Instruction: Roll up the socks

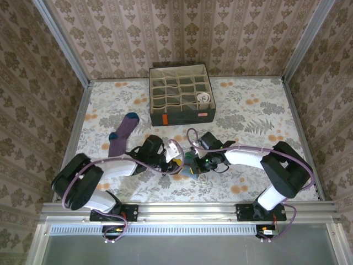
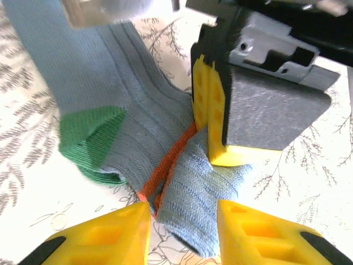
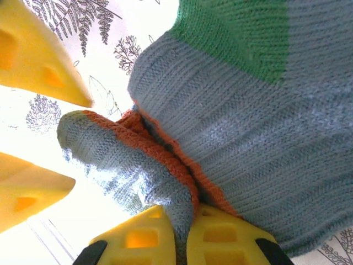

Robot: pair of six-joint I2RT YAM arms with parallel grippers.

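On the table (image 1: 253, 121), right tool (image 3: 182, 216) clamped on one grey-blue sock (image 3: 248, 138), left tool (image 2: 183, 208) parted, one purple sock (image 1: 122, 134) aside

Grey-blue sock (image 2: 138, 121): green toe, orange trim, bunched and folded over itself.
Purple sock (image 1: 122, 135): blue toe, lying flat.
White striped sock (image 1: 204, 99): rolled.

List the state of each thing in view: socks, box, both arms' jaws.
grey-blue sock: bunched and folded at the orange cuff, not rolled, pinched by one arm.
purple sock: flat on the table, unrolled, untouched.
white sock: rolled, sitting in a box compartment.
box: upright, open-topped.
left gripper: jaws open, straddling the grey-blue sock's cuff end.
right gripper: jaws shut on the grey-blue sock.
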